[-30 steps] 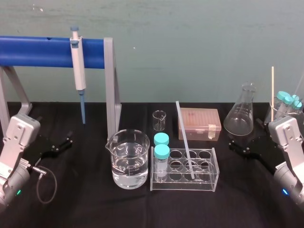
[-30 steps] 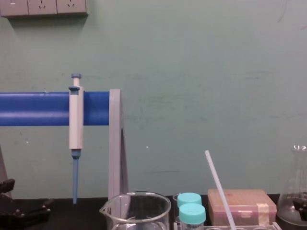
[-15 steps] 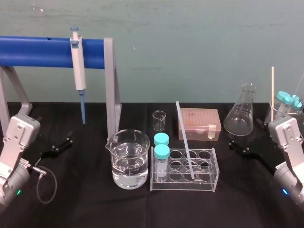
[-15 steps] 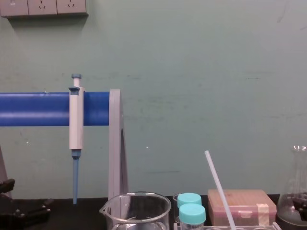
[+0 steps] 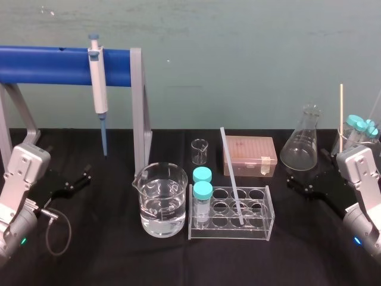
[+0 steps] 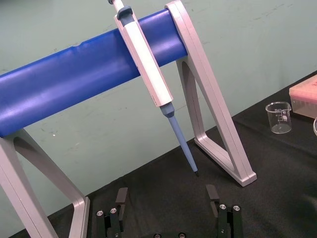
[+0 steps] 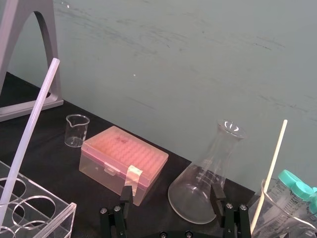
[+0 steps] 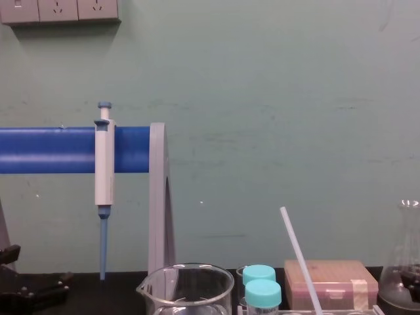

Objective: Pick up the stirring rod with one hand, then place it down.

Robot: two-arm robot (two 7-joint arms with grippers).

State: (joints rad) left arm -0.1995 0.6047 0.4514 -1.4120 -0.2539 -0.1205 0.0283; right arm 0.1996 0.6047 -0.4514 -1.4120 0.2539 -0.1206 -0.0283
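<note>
The stirring rod (image 5: 231,173) is a thin translucent-white rod that leans in the clear test-tube rack (image 5: 262,229), its top tilted toward the back; it also appears in the right wrist view (image 7: 29,124) and the chest view (image 8: 300,259). My left gripper (image 5: 80,179) rests low at the table's left side, open and empty, facing the pipette stand (image 6: 166,198). My right gripper (image 5: 300,185) sits at the right side, open and empty (image 7: 171,196), well to the right of the rod and just in front of the flask.
A water beaker (image 5: 159,199) and two teal-capped tubes (image 5: 202,190) stand left of the rod. Behind are a small beaker (image 5: 200,151), a pink tip box (image 5: 250,155) and a conical flask (image 5: 302,140). A pipette (image 5: 98,89) hangs on the blue stand (image 5: 53,64).
</note>
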